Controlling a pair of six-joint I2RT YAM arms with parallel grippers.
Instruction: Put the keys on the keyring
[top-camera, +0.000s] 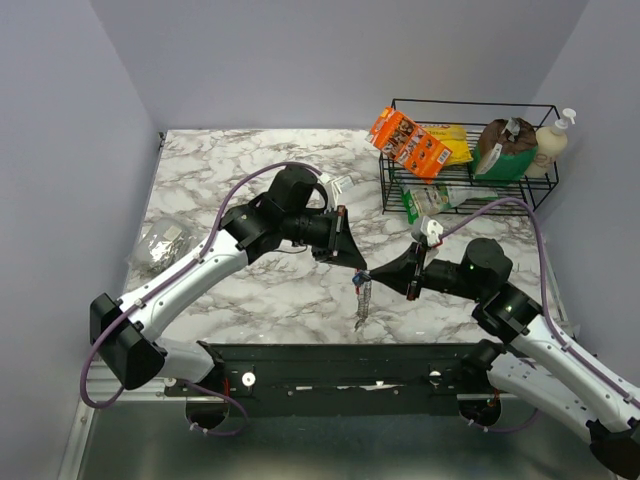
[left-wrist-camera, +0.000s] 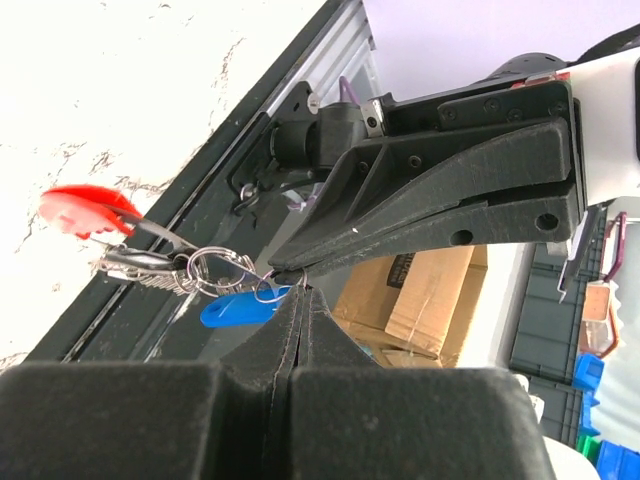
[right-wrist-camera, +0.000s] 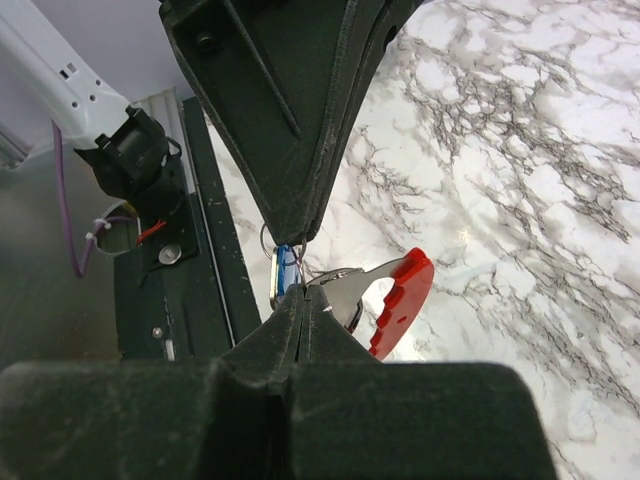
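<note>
My two grippers meet tip to tip above the front middle of the marble table (top-camera: 250, 160). The left gripper (top-camera: 362, 272) (left-wrist-camera: 300, 288) is shut on a thin wire loop that carries the blue-headed key (left-wrist-camera: 235, 308) (right-wrist-camera: 285, 272). Opposite it, the right gripper (top-camera: 374, 276) (right-wrist-camera: 305, 293) is shut on the wire of the keyring (left-wrist-camera: 150, 262) (right-wrist-camera: 350, 290), beside its silver part. The keyring's red curved piece (left-wrist-camera: 85, 210) (right-wrist-camera: 405, 298) sticks out to the side. The bunch (top-camera: 362, 302) dangles below both tips, off the table. Other keys cannot be made out.
A black wire rack (top-camera: 545, 150) at the back right holds snack packs and a pump bottle. A crumpled clear bag (top-camera: 160, 242) lies at the left edge. A black rail (top-camera: 340, 368) runs along the near edge.
</note>
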